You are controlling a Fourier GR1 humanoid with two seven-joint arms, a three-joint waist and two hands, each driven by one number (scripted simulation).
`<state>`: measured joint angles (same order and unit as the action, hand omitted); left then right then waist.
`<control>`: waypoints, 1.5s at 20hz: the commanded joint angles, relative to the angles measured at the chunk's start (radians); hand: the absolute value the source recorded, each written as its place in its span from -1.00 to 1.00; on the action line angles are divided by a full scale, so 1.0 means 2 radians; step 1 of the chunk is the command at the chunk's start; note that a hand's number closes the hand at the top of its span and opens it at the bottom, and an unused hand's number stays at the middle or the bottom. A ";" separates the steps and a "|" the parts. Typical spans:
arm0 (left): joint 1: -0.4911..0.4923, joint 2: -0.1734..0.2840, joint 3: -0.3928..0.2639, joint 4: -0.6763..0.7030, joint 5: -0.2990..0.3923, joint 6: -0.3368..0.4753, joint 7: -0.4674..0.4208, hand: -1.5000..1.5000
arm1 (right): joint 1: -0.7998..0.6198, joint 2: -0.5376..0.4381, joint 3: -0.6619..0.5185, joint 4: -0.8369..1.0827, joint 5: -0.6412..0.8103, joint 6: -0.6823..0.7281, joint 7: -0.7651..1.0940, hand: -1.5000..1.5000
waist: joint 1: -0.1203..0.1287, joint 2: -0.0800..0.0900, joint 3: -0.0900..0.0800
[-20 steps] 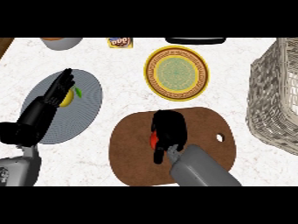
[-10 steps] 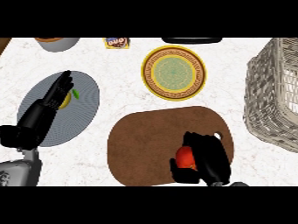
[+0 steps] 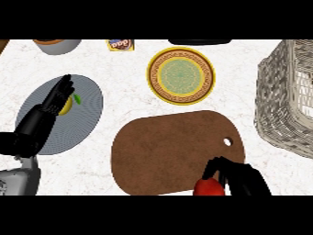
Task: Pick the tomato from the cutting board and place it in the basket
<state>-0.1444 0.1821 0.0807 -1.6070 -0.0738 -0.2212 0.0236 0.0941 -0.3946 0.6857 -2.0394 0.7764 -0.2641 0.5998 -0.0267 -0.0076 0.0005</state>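
We find the right hand (image 3: 243,180) low at the view's lower edge, over the near right corner of the cutting board (image 3: 172,151), with its fingers curled round the tomato (image 3: 208,187). The hand is grasping it. The tomato shows only as a red patch on the left side of the hand, partly hidden by the fingers and cut off by the lower edge, so we cannot tell how much of it sits inside the grasp or whether it is lifted clear of the board.

In our judgement the main risk lies in the carry. The tomato is round and smooth, and it shows at the hand's side, not deep within the curl; a quick swing toward the basket (image 3: 301,101) could let it roll out onto the counter. A second risk is the basket's wall: it stands tall at the right, well apart from the hand, and a low approach could strike the wicker rim instead of passing over it.

Beyond the board we note the yellow patterned plate (image 3: 181,75) further back, between the board and the counter's far edge. The left hand (image 3: 40,121) rests open, fingers straight, over the grey plate (image 3: 84,114) at the left, beside a small yellow item (image 3: 66,106) on it; it takes no part in the carry.
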 commanded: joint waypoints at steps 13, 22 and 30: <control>0.030 -0.003 -0.006 -0.017 0.001 -0.010 -0.012 0.00 | 0.040 -0.040 -0.134 -0.294 -0.014 0.036 0.134 1.00 | 0.008 0.001 -0.001; -0.025 0.001 0.000 -0.002 -0.002 -0.005 0.021 0.00 | -0.170 -0.022 -0.271 -0.163 -0.082 0.106 0.201 1.00 | 0.016 0.004 -0.001; -0.011 0.001 -0.002 -0.013 0.007 -0.020 0.020 0.00 | -0.248 -0.047 -0.419 -0.034 -0.127 0.100 0.149 1.00 | 0.017 0.004 0.000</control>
<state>-0.1713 0.1807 0.0785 -1.5982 -0.0675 -0.2514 0.0303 -0.3316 -0.4840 -0.0504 -2.2113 0.5566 -0.0474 0.9312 0.0021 0.0001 -0.0006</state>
